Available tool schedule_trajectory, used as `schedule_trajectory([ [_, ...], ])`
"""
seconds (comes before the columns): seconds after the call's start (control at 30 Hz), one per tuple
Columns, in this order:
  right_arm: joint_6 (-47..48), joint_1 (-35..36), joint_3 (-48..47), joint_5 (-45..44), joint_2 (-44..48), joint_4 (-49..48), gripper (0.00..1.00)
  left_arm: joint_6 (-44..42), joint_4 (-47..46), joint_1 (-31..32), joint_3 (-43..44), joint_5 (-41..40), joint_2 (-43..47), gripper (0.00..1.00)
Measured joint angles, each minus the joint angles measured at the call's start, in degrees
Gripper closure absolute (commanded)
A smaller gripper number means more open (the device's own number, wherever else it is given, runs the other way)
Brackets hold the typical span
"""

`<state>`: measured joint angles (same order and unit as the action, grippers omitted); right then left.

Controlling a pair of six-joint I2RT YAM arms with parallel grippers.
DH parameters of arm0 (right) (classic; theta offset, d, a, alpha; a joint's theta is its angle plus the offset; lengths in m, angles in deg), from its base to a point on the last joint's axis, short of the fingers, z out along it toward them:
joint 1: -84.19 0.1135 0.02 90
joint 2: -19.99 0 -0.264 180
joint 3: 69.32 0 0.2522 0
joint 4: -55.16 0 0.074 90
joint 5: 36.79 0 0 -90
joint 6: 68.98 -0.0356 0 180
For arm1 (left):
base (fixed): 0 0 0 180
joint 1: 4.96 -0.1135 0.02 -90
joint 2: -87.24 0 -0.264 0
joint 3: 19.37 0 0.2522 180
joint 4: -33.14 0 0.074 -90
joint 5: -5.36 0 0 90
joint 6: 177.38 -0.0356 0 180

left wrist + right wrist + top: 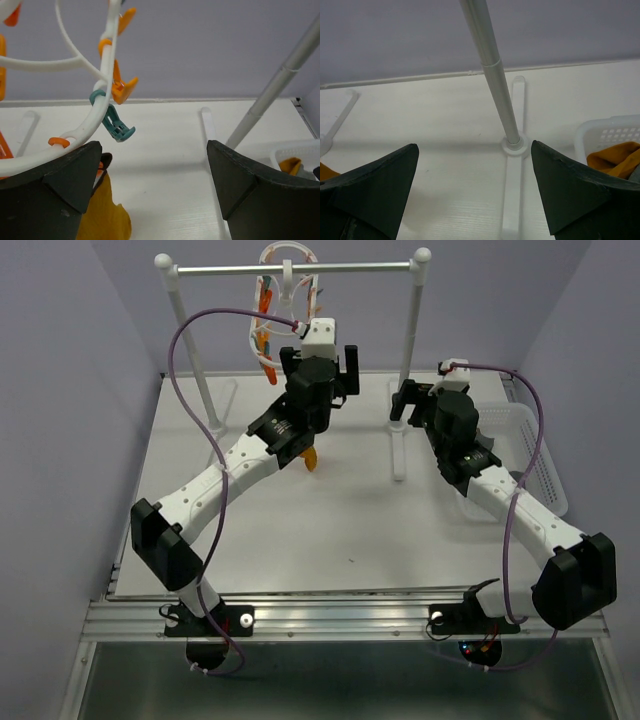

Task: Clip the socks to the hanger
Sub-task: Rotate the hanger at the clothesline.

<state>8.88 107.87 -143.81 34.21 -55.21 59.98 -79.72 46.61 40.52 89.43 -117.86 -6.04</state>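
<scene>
The white oval hanger (285, 290) hangs from the rail, with its rim (107, 60) and its orange and teal clips (117, 125) at the upper left of the left wrist view. A mustard sock (102, 215) with a dark cuff dangles under the rim. Its top is hidden behind my left finger, and it also shows below the left arm (311, 459). My left gripper (154, 145) is open and empty just right of the hanger (320, 375). My right gripper (474, 145) is open and empty, facing the rail's right post (418, 398). Another mustard sock (615, 157) lies in the basket.
The metal rail stand has white posts; its right post (492, 75) and foot (515, 145) stand straight ahead of the right gripper. The white plastic basket (545, 465) sits at the table's right edge, beside the right arm. The purple back wall stands close behind the rail.
</scene>
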Motion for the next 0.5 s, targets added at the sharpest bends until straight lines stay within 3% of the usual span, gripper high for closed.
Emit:
schedule_trajectory([
  [0.33,0.59,0.0,0.02,2.64,0.0,-0.07,0.0,1.01,0.11,-5.77,-6.45,-9.27,6.6,0.01],
  [0.5,0.59,0.0,0.07,3.67,0.11,-0.09,0.0,1.7,-0.35,-11.34,-9.44,-9.79,10.73,0.01],
])
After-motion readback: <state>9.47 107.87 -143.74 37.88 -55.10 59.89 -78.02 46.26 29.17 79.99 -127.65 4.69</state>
